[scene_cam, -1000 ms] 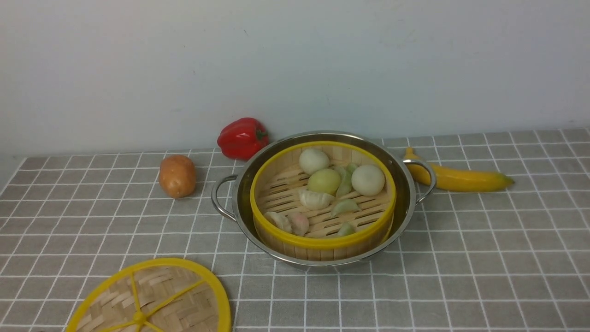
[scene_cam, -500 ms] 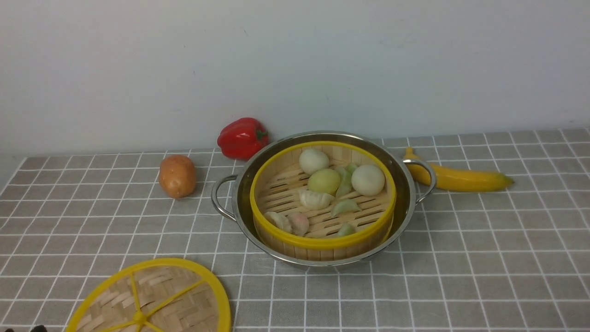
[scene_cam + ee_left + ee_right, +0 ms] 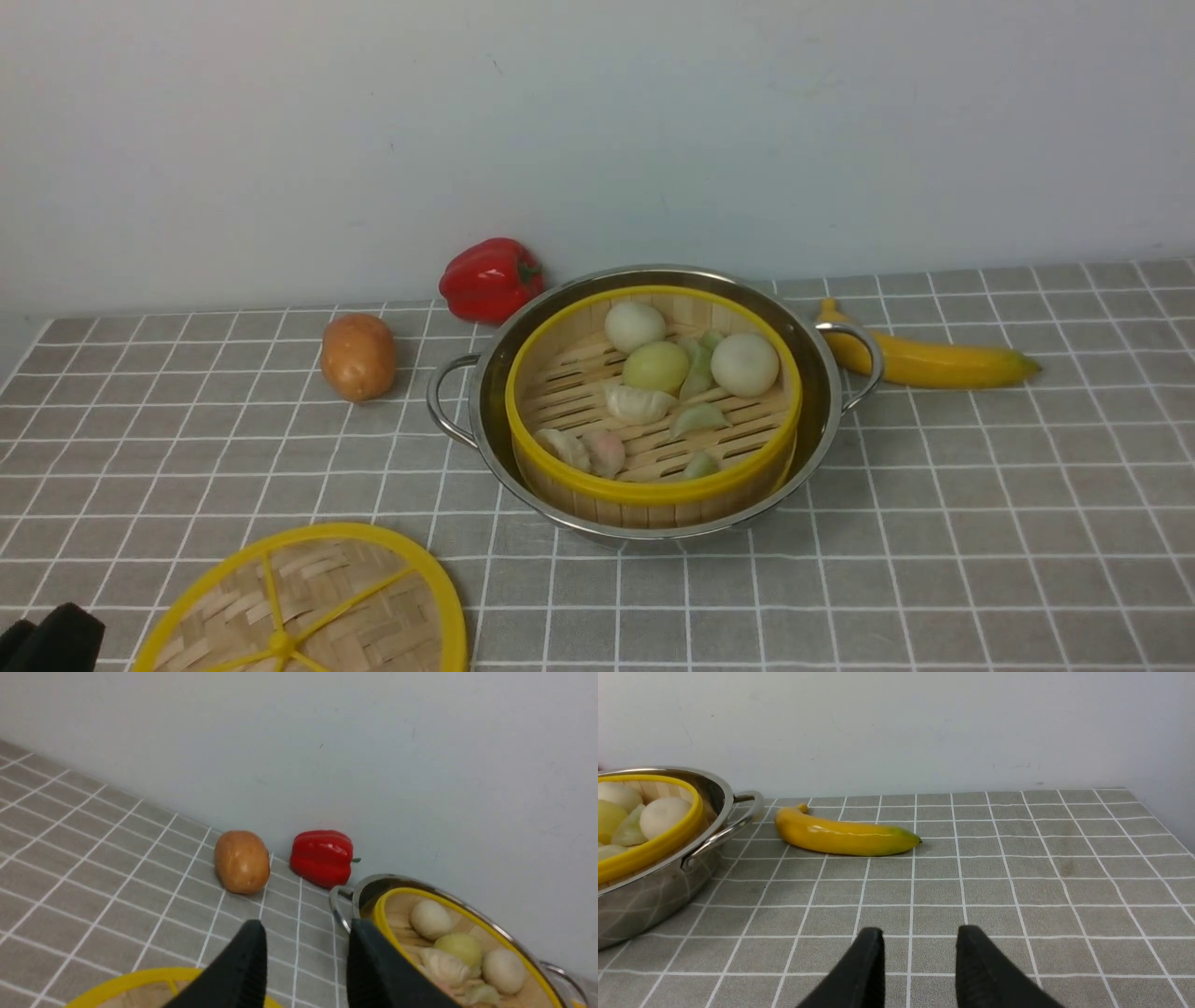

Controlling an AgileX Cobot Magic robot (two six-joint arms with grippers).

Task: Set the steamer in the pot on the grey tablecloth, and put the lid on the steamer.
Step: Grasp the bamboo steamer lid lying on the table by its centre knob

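Front view: steamer (image 3: 653,492) sits in pot (image 3: 446,401), mid grey tablecloth (image 3: 934,513); lid (image 3: 308,607) lies flat, near left. Left wrist view: my left claw (image 3: 306,933) part-open, empty, by lid's rim. Right wrist view: right claw (image 3: 920,938) part-open, empty, over bare cloth. Lid prob. light, stiff; I'd pinch rim or centre knob.

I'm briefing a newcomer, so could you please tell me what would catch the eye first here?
The shiny pot stands in the middle of the cloth with the filled steamer inside it. The lid lies apart at the front left, and a red pepper sits by the wall.
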